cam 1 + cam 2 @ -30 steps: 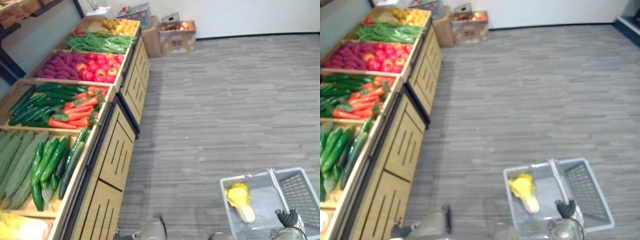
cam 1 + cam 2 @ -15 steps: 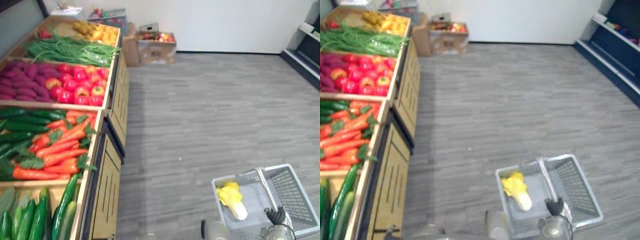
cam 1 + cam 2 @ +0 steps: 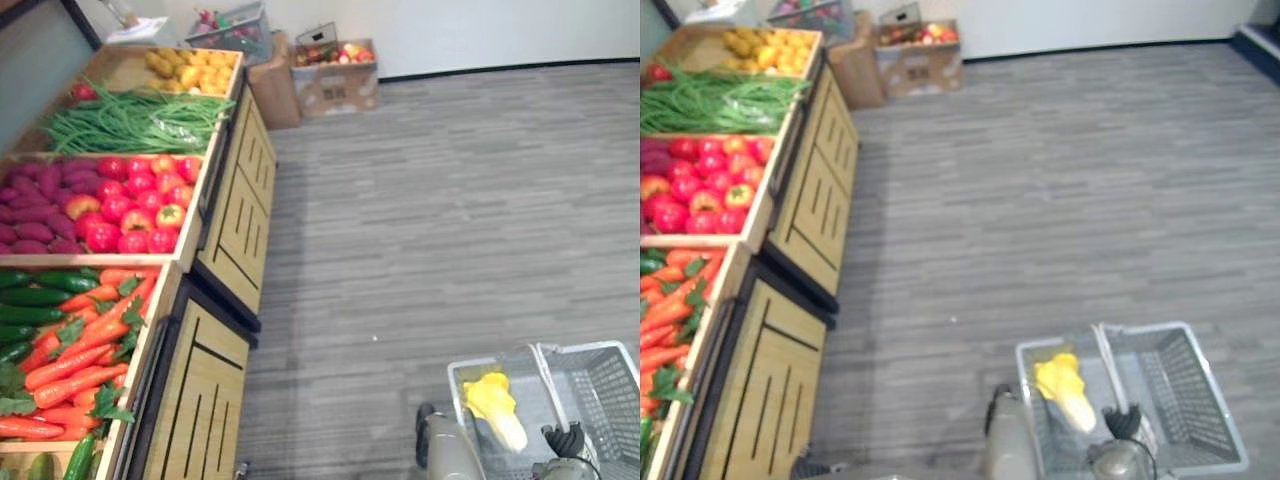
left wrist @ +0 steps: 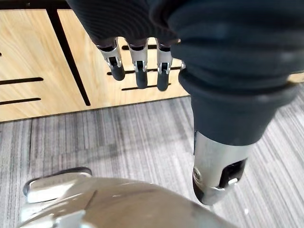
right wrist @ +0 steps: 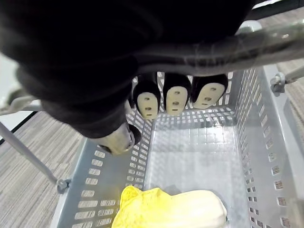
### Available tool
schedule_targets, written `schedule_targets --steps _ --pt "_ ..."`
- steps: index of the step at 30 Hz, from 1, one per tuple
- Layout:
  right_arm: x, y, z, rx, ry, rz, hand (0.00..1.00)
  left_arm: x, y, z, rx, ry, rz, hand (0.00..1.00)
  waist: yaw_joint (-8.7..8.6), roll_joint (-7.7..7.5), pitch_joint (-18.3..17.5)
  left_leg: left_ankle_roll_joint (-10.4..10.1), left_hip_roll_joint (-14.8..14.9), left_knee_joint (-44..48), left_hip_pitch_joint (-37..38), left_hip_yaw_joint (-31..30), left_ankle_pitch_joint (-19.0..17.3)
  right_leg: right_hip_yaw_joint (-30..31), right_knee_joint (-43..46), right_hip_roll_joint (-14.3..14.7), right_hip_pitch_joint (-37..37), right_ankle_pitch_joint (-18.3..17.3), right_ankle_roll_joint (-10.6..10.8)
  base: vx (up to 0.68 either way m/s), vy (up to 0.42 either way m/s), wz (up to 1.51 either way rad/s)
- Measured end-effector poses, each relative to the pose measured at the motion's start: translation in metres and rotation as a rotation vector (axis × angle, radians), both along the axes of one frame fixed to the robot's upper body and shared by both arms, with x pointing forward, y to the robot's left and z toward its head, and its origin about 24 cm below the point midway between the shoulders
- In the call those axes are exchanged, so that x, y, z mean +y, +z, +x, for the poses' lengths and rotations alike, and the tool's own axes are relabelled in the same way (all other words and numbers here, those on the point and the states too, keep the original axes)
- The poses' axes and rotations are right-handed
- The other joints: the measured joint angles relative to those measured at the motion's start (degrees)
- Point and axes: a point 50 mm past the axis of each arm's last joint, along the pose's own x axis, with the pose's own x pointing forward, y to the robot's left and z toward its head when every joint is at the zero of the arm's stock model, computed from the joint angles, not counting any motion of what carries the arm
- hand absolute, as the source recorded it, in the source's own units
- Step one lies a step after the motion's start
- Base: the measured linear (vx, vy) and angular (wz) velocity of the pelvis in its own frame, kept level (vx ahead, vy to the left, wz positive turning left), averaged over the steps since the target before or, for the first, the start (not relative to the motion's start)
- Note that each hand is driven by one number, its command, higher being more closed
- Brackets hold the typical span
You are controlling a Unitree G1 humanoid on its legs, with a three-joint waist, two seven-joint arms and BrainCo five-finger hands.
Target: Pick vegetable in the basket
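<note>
A grey plastic basket hangs low at my right side over the floor. My right hand is shut on its handle, the dark fingertips curled under the bar. Inside the basket lies one yellow and white cabbage, seen close on the basket floor. My left hand hangs with relaxed fingers and holds nothing, in front of the wooden stand's slatted front.
The wooden produce stand runs along my left. It holds carrots, cucumbers, red tomatoes, purple sweet potatoes, green beans and yellow fruit. Cardboard boxes stand at the far wall. Grey floor stretches to the right.
The camera has swung, so the whole picture has shifted along the stand. The basket with the cabbage stays in my right hand.
</note>
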Motion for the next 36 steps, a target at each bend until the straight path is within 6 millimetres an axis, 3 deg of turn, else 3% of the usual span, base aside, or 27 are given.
schedule_targets --steps 1,2,5,6,8,11,12,13,14,15,16,17,19,22,24,25,27,28,29,30,33,36 --pt "0.0 -0.002 -0.005 0.015 -0.003 0.001 1.0 0.0 0.001 0.001 -0.017 0.026 -0.005 0.0 0.38 -0.1 0.0 -1.3 0.5 6.6 -2.8 -0.2 5.6 -0.9 -0.5 0.1 2.8 -1.7 -0.7 0.39 -0.287 0.31" --pt "-0.001 -0.002 -0.007 0.021 -0.004 -0.001 1.0 0.001 0.002 0.002 -0.028 0.04 -0.005 0.0 0.6 -0.09 0.0 -1.8 0.8 10.6 -4.4 0.1 6.9 -1.6 -1.3 0.3 4.7 -2.7 -1.2 0.44 -0.297 0.26" --pt "-0.006 0.0 -0.008 0.009 -0.025 -0.005 1.0 0.004 0.004 0.005 -0.048 0.057 0.0 0.0 0.51 -0.28 0.2 -1.2 0.7 16.9 -9.7 4.9 6.0 -3.5 -5.2 0.5 10.6 -4.2 -2.3 0.29 -0.147 0.25" --pt "-0.009 0.0 -0.011 0.009 -0.043 -0.006 1.0 0.005 0.004 0.005 -0.056 0.089 -0.007 0.0 0.64 -0.37 0.2 -0.8 0.7 16.5 -11.3 8.1 4.2 -4.2 -7.4 0.5 13.4 -4.4 -2.4 0.31 -0.112 0.32" --pt "-0.013 -0.002 -0.014 0.009 -0.081 0.003 1.0 0.005 0.004 0.004 -0.057 0.104 -0.003 0.0 1.32 -0.45 0.2 -0.7 0.5 11.8 -13.0 12.2 2.3 -5.5 -10.0 0.3 16.5 -3.9 -2.2 0.32 -0.066 0.19" --pt "-0.014 -0.002 -0.016 0.011 -0.092 0.005 1.0 0.005 0.004 0.004 -0.057 0.11 -0.002 0.0 1.57 -0.51 0.2 -0.2 -0.8 -6.6 -12.9 17.7 3.1 -7.7 -12.3 0.0 19.7 -3.6 -1.9 0.26 0.027 0.14" --pt "-0.015 -0.002 -0.018 0.012 -0.102 0.005 1.0 0.005 0.004 0.005 -0.057 0.11 -0.002 0.0 1.47 -0.47 0.2 0.0 -2.0 -13.9 -12.8 18.8 6.6 -8.7 -13.3 -0.2 20.9 -3.5 -1.1 0.36 0.142 0.32" --pt "-0.018 -0.002 -0.024 0.016 -0.127 0.003 1.0 0.004 0.004 0.005 -0.056 0.108 -0.003 0.0 1.45 -0.2 0.0 0.4 -3.1 -20.3 -12.5 20.3 13.5 -9.7 -14.5 0.1 22.8 -3.9 0.5 0.42 0.214 0.31" --pt "-0.02 -0.002 -0.027 0.02 -0.137 0.0 1.0 0.003 0.003 0.004 -0.052 0.109 -0.006 0.0 1.46 0.13 -0.2 1.1 -3.3 -21.9 -12.3 20.8 16.8 -10.1 -14.7 0.4 23.6 -4.1 1.2 0.31 0.177 0.3" --pt "-0.019 -0.003 -0.03 0.027 -0.146 0.005 1.0 0.004 0.003 0.003 -0.046 0.114 -0.005 0.0 1.43 -0.06 -0.3 3.2 -3.7 -22.7 -11.9 21.8 15.4 -10.4 -15.1 0.3 24.4 -4.4 2.0 0.23 0.169 0.4" --pt "-0.015 -0.007 -0.035 0.044 -0.155 0.021 1.0 0.009 0.004 0.003 -0.042 0.119 0.009 0.0 1.32 -0.77 -1.7 3.9 -5.5 -25.2 -10.7 21.1 14.9 -10.9 -16.3 -0.6 25.2 -4.3 2.7 0.27 0.19 0.43" --pt "-0.01 -0.01 -0.035 0.049 -0.156 0.037 1.0 0.011 0.004 0.003 -0.04 0.116 0.018 0.0 1.53 -2.43 -2.2 4.2 -7.0 -25.9 -11.0 21.0 14.7 -10.9 -17.3 -1.7 25.2 -4.0 3.2 0.31 0.216 0.37" --pt "-0.007 -0.011 -0.028 0.04 -0.146 0.045 1.0 0.015 0.005 0.002 -0.03 0.111 0.03 0.0 1.82 -3.54 -1.9 6.0 -8.4 -24.9 -11.2 21.0 12.4 -11.0 -18.6 -2.9 26.2 -3.5 4.4 0.21 0.167 0.15" --pt "-0.009 -0.01 -0.025 0.034 -0.141 0.041 1.0 0.015 0.003 -0.001 -0.009 0.092 0.034 0.0 2.49 -3.58 -2.0 7.1 -9.8 -21.2 -11.4 21.1 7.6 -10.7 -16.4 -5.2 27.1 -3.3 5.0 0.15 0.186 0.08" --pt "-0.012 -0.009 -0.027 0.039 -0.14 0.03 1.0 0.012 0.002 -0.003 0.004 0.063 0.031 0.0 2.94 -2.93 -2.3 8.0 -10.7 -20.5 -10.5 20.7 4.8 -9.8 -6.9 -7.4 24.4 -2.5 7.0 0.11 0.207 0.25" --pt "-0.015 -0.008 -0.029 0.046 -0.142 0.022 1.0 0.01 0.002 -0.004 0.01 0.029 0.036 0.0 2.73 -2.62 -2.7 8.4 -11.4 -20.8 -9.6 20.0 4.5 -8.0 1.3 -9.2 21.5 -0.5 8.3 0.13 0.18 0.6" --pt "-0.015 -0.009 -0.031 0.054 -0.149 0.026 1.0 0.012 0.002 -0.006 0.018 0.007 0.045 0.0 2.58 -2.99 -2.8 8.6 -12.6 -22.0 -8.1 17.5 4.4 -3.9 12.9 -10.7 16.4 6.0 6.9 0.15 0.153 0.73" --pt "-0.013 -0.01 -0.034 0.064 -0.155 0.031 1.0 0.015 0.003 -0.009 0.023 0.007 0.051 0.0 2.12 -3.14 -2.9 9.1 -13.1 -23.0 -7.0 14.7 4.6 -1.3 17.8 -10.2 13.9 13.8 6.5 0.22 0.105 1.15" --pt "-0.011 -0.014 -0.038 0.077 -0.166 0.045 1.0 0.019 0.004 -0.01 0.021 0.01 0.063 0.0 1.41 -2.59 -3.1 10.0 -13.1 -24.2 -5.4 10.9 5.2 1.7 22.2 -8.6 11.9 18.0 7.9 0.3 0.079 1.58" --pt "-0.006 -0.018 -0.044 0.096 -0.179 0.064 1.0 0.022 0.005 -0.008 0.017 0.011 0.07 0.0 1.09 -3.14 -2.8 11.3 -13.1 -24.1 -5.2 7.5 5.3 2.8 24.3 -6.5 10.5 9.0 7.2 0.31 0.016 1.42" --pt "0.0 -0.023 -0.057 0.114 -0.222 0.094 1.0 0.031 0.008 -0.002 -0.005 0.033 0.094 0.0 1.05 -4.41 -3.0 10.6 -13.6 -23.7 -5.0 -0.1 5.8 3.8 19.7 -1.8 8.8 -1.2 6.3 0.22 -0.058 1.33" --pt "0.002 -0.026 -0.082 0.107 -0.353 0.139 1.0 0.026 0.008 -0.001 -0.036 0.138 0.078 0.0 1.64 -4.43 -3.2 9.8 -15.2 -23.6 -3.9 -11.0 5.9 12.8 5.9 2.7 9.2 -3.9 4.5 0.18 -0.167 1.97"
